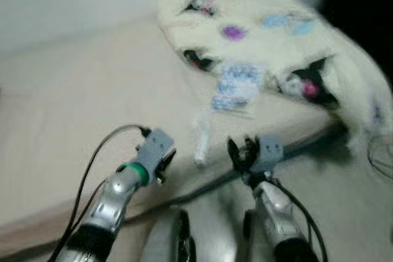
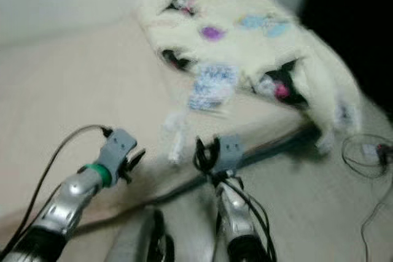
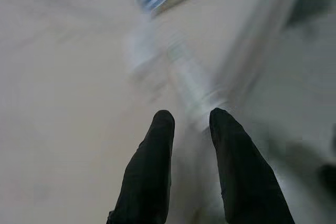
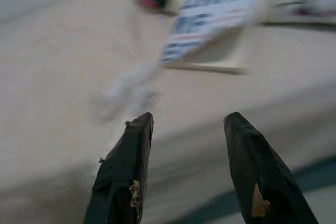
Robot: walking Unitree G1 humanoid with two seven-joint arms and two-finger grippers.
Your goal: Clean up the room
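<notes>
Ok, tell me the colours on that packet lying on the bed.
The packet is blue and white with some red striping, clearest in the right wrist view.

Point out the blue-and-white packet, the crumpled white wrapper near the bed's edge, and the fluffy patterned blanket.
blue-and-white packet (image 1: 236, 85), left eye view, middle of its printed face.
crumpled white wrapper (image 1: 202, 133), left eye view, its middle.
fluffy patterned blanket (image 1: 270, 35), left eye view, cream pile on top.

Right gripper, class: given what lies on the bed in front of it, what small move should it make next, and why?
Probably ease the right gripper forward toward the crumpled white wrapper near the bed's edge. Its fingers are open with nothing between them, and the wrapper lies just ahead, beside a blue-and-white packet. The pictures are blurred, so slowing first seems wise.
</notes>
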